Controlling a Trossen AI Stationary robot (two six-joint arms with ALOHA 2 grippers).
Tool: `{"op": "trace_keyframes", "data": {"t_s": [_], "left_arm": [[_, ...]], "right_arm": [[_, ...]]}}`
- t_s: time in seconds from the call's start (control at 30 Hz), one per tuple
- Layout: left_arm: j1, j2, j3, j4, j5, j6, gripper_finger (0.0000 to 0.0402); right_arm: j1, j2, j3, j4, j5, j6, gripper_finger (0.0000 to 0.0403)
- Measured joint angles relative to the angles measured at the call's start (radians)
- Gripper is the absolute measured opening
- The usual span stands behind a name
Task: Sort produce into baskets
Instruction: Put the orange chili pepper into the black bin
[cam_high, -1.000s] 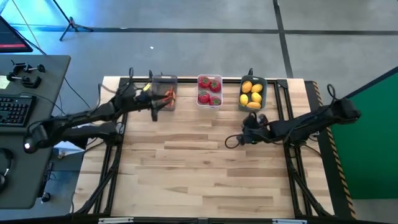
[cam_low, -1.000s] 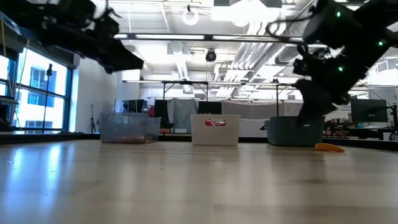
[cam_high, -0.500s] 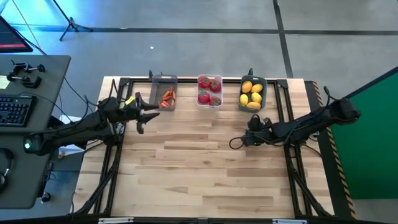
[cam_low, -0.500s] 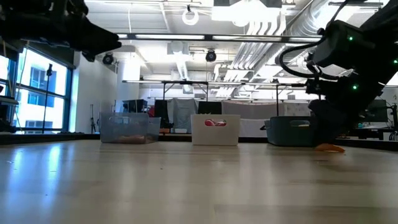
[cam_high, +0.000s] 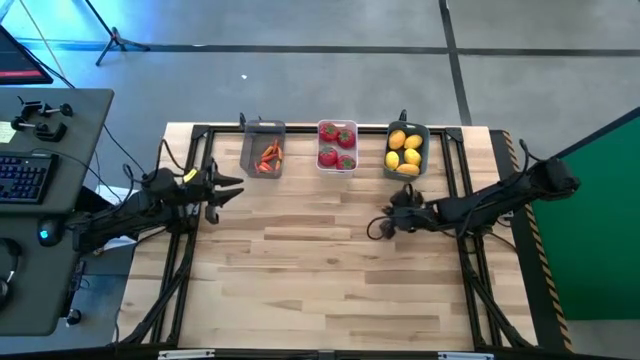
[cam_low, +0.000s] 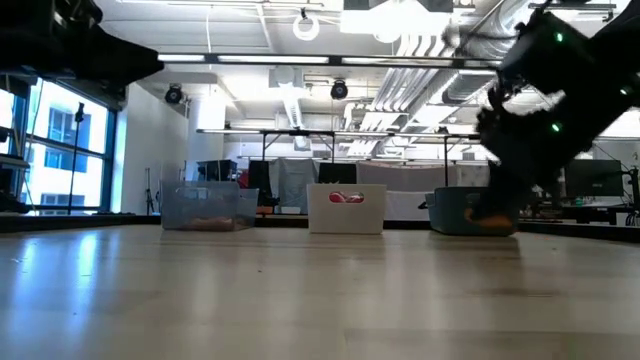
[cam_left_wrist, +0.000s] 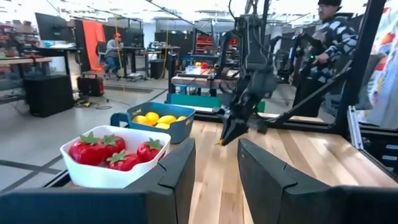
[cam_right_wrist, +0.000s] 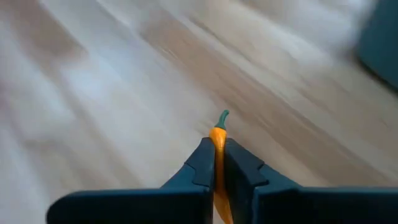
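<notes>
The right gripper is closed on a slim orange pepper. In the right wrist view the two dark fingers press its sides, and the green stem points forward, free of the grip. The hold is on the middle and lower part of the body; only the tip and stem stick out. I judge the piece to be very light and probably smooth plastic, so it needs little force, but it is thin and round in section and may turn or slide between the pads if the arm swings fast. Holding across the thick part, as here, looks like the safe way.

In the high view this gripper is above the wooden table, just in front of the dark teal basket, which holds yellow lemons. The white basket with red tomatoes stands beside it, and the grey translucent basket with the other orange-red pieces is at the far side of the row. The pepper probably belongs there, so a carry across the row is to be expected.

The left gripper waits near the table's left edge, in front of the grey basket. Its fingers stand a little apart and hold nothing.
</notes>
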Motion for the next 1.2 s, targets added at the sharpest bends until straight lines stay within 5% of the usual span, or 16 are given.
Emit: {"op": "trace_keyframes", "data": {"t_s": [0.23, 0.47, 0.8, 1.2], "left_arm": [[-0.058, -0.009, -0.005, -0.045, -0.086, 0.034, 0.0086], [-0.101, -0.011, -0.008, -0.044, -0.193, 0.064, 0.0056], [-0.113, -0.011, -0.008, -0.006, -0.224, 0.071, 0.0002], [-0.113, -0.011, -0.007, 0.014, -0.227, 0.071, 0.0001]], "right_arm": [[0.0, 0.058, 0.049, 0.412, 0.011, -0.253, 0.0004], [-0.046, 0.317, 0.305, 0.585, -0.015, -0.472, 0.0002], [-0.204, 0.741, 0.834, 0.606, -0.215, -0.631, 0.0001], [-0.36, 1.018, 1.268, 0.454, -0.329, -0.666, 0.0]]}}
